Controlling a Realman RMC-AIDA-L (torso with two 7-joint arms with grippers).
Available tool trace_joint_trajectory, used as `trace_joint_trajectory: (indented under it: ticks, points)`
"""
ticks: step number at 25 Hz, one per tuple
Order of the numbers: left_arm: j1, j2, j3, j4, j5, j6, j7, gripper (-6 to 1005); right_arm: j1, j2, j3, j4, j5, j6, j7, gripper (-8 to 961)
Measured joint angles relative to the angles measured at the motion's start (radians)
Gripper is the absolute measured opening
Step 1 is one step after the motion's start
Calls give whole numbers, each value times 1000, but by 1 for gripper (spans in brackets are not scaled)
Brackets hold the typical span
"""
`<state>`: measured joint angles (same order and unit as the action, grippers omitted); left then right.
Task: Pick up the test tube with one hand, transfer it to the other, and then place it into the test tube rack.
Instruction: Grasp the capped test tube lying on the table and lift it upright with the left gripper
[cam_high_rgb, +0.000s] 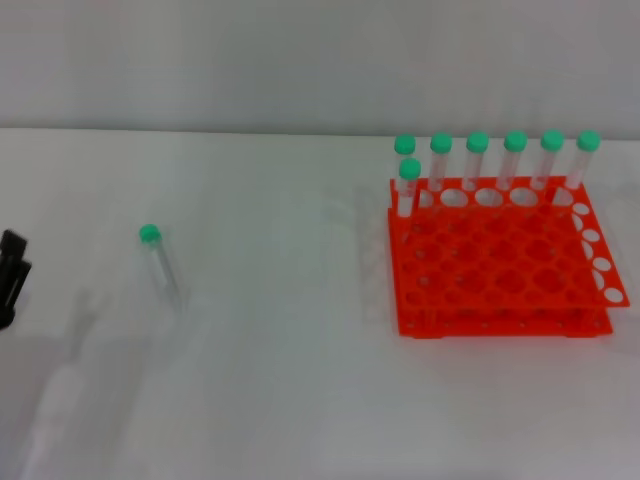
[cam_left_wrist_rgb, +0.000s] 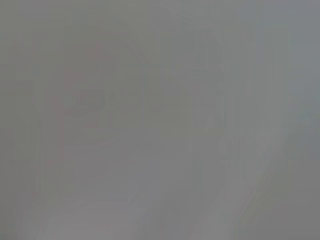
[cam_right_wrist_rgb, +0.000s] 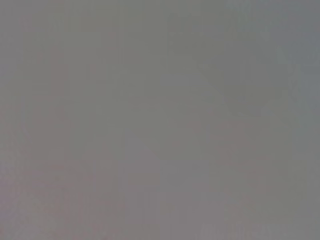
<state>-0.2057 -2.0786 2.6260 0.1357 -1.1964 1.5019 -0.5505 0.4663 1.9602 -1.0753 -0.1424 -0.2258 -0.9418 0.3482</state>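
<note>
Jaws: only one gripper shows, the left gripper (cam_high_rgb: 12, 275), a black shape poking in at the far left edge of the head view, middle height. Little of it is in frame, but the jaws stand apart. It holds nothing that I can see.
Right gripper: not in any view; both wrist views are blank grey and give nothing.
Test tube: the test tube (cam_high_rgb: 161, 262) lies flat on the white desk (cam_high_rgb: 300, 400), left of centre in the head view, green cap toward the top of the frame, clear body running down and slightly right. It is apart from the gripper and well apart from the rack.
Handling: by its look, a light, stiff, thin-walled plastic tube; smooth and round, so likely to roll or slip if pinched off-centre. Probably not brittle, but a hard squeeze could shoot it out.
Where to grip: I would judge mid-body, across the tube, leaving the capped end free for the second gripper to take at handover.
Rack: the test tube rack (cam_high_rgb: 500, 265), orange-red, sits right of centre; seven other tubes (cam_high_rgb: 495, 165) stand upright along its far rows, most holes open.
Writing: no brand, label or lettering can be read anywhere.
</note>
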Motion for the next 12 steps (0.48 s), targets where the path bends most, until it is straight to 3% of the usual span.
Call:
trace_joint_trajectory:
  ticks: [4,8,12]
  points:
    - [-72,5,7,-115,36,-34,-201,843,1,0,-1,0,-2,0,0,855]
    - [-175,14,9,-307,123,-51,-499,830,9,0,-4,0,-4,0,0,855]
    - [-258,47,102,-492,215,-65,-797,816,16,-1,-3,-1,-4,0,-1,855]
